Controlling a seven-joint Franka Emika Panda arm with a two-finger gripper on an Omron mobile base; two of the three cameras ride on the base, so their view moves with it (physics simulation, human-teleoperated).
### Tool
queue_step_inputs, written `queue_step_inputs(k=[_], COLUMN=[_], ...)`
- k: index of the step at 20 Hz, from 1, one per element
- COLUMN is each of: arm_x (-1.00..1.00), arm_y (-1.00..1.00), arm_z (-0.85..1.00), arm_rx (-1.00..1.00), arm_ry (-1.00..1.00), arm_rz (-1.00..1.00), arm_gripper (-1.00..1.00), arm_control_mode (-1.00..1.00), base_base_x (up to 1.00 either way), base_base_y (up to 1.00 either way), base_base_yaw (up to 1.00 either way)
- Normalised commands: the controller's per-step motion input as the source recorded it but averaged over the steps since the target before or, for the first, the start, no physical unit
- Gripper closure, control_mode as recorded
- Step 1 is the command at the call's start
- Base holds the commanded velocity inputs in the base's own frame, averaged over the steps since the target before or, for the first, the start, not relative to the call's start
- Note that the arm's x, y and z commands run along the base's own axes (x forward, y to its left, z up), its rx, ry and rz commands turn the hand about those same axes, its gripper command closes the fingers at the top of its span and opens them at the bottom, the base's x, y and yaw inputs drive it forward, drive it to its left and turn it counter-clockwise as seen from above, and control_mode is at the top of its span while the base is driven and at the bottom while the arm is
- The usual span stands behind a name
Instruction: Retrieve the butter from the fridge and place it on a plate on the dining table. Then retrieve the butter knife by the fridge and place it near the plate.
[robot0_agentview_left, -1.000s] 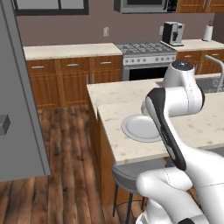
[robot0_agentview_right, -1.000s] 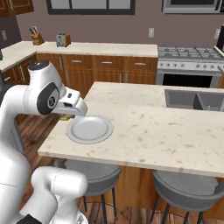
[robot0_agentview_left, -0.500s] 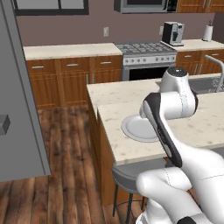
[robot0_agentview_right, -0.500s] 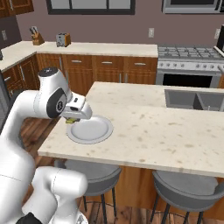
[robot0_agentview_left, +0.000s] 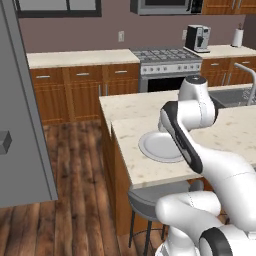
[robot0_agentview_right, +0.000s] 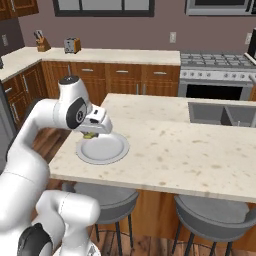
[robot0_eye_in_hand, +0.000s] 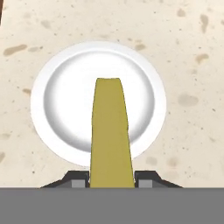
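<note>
Left base view: the white arm has been swung further over the round grey-white plate (robot0_agentview_left: 159, 146) on the beige speckled dining table (robot0_agentview_left: 235, 125). Right base view: the two-finger gripper (robot0_agentview_right: 91, 134) has been lowered toward the rim. Hand view: the yellow-olive butter stick (robot0_eye_in_hand: 110, 135) is pinched between the jaws, centred above the plate — release appears near.

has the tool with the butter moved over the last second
Yes. In the right base view the tool, shut on the butter, has shifted from beyond the plate rim to above its far-left part.
</note>
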Motion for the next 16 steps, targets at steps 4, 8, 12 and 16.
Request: queue_step_inputs(k=[4, 8, 12, 16], arm_x=[0.13, 0.01, 0.05, 0.13], arm_y=[-0.03, 0.0, 0.0, 0.0], arm_z=[-0.25, -0.36, -0.4, -0.41], arm_rx=[0.0, 0.0, 0.02, 0.05], arm_ry=[0.01, 0.03, 0.04, 0.06], arm_rz=[0.0, 0.0, 0.0, 0.0], arm_gripper=[1.0, 1.0, 1.0, 1.0], arm_control_mode=[-1.0, -1.0, -1.0, -1.0], base_base_x=[0.0, 0.0, 0.0, 0.0], base_base_y=[0.0, 0.0, 0.0, 0.0], base_base_yaw=[0.0, 0.0, 0.0, 0.0])
